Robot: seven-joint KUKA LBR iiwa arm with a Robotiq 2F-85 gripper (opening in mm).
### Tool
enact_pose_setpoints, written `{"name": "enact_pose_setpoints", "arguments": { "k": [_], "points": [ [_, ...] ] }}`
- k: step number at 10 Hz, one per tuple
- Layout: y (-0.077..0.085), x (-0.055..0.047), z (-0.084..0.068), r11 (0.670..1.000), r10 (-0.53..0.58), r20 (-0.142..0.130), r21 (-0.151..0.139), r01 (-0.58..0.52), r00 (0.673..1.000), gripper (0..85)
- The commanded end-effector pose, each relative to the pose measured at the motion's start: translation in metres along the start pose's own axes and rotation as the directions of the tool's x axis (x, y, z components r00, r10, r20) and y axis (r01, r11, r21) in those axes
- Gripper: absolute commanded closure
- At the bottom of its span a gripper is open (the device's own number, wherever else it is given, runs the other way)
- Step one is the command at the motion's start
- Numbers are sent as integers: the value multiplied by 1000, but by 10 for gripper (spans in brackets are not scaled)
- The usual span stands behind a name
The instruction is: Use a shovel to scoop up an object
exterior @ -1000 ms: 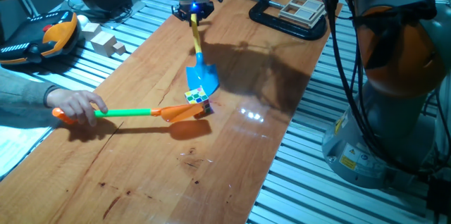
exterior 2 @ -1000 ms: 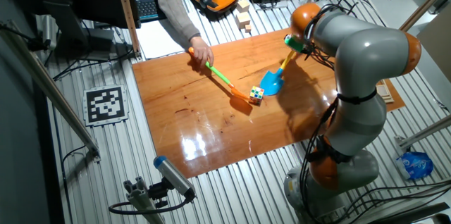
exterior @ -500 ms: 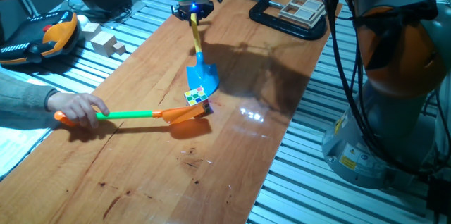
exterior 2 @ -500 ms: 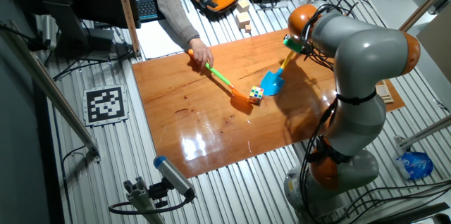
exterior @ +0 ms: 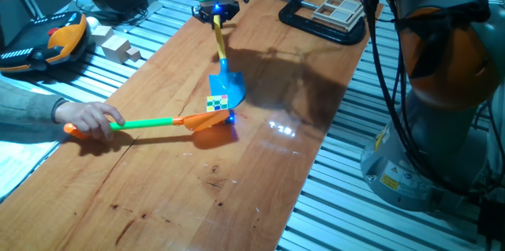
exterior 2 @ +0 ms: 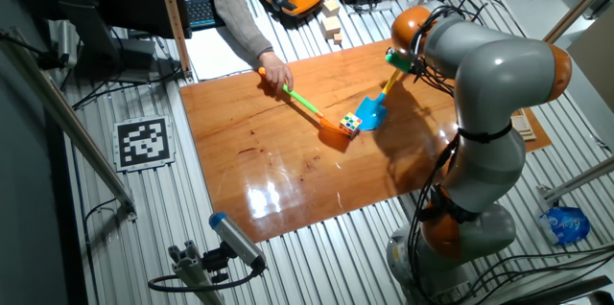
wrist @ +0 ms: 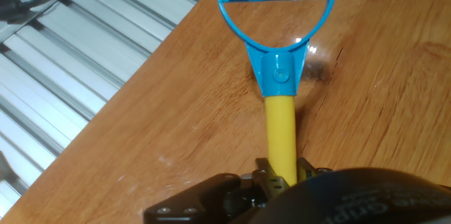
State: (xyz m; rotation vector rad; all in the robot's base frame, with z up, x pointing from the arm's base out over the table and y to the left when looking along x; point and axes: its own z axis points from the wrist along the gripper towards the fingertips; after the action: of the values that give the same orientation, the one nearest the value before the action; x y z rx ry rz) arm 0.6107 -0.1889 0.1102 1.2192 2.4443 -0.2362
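Blue plastic catches the eye first: the shovel (exterior: 226,85) lies slanted on the wooden tabletop (exterior: 260,164), its bright blade low against the wood and its yellow shaft rising toward the end effector (exterior: 215,10), which is pinched around the shaft's upper end. In the hand view the yellow shaft runs straight out from between the dark fingers (wrist: 264,175) to the blue D-shaped handle (wrist: 276,13), which hangs over the wood near the table's edge.

The puzzle cube (exterior: 218,103) sits at the front lip of the blue blade, touching it; whether it rests on the blade or just against it, I cannot tell. Against the cube's other side presses the orange blade of a second toy shovel (exterior: 170,122), its green shaft reaching back to a person's hand (exterior: 88,117) that grips the orange handle near the table's edge.

From the other fixed view the same cluster shows: cube (exterior 2: 351,124) wedged between blue blade (exterior 2: 370,111) and orange blade. Pale wooden blocks (exterior: 120,46) lie off the tabletop on the slatted metal bench, and a black clamp (exterior: 319,24) bites the far corner.
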Motion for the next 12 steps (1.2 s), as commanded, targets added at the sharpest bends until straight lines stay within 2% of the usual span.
{"name": "enact_pose_setpoints", "arguments": {
  "k": [1,2,3,5,7,9,10,12],
  "points": [
    [1,1,1,1000,9,22,-6,-9,1000,850],
    [3,5,3,1000,27,42,-17,-26,999,850],
    [1,5,6,1000,21,46,-23,-20,999,850],
    [2,5,5,1000,23,16,-8,-23,1000,850],
    [1,4,4,1000,23,-6,-6,-23,1000,850],
    [2,5,4,1000,23,-10,-9,-23,1000,850],
    [3,5,4,999,32,-27,-16,-33,999,850],
    [3,6,5,999,29,-26,-22,-29,999,850]
  ]
}}
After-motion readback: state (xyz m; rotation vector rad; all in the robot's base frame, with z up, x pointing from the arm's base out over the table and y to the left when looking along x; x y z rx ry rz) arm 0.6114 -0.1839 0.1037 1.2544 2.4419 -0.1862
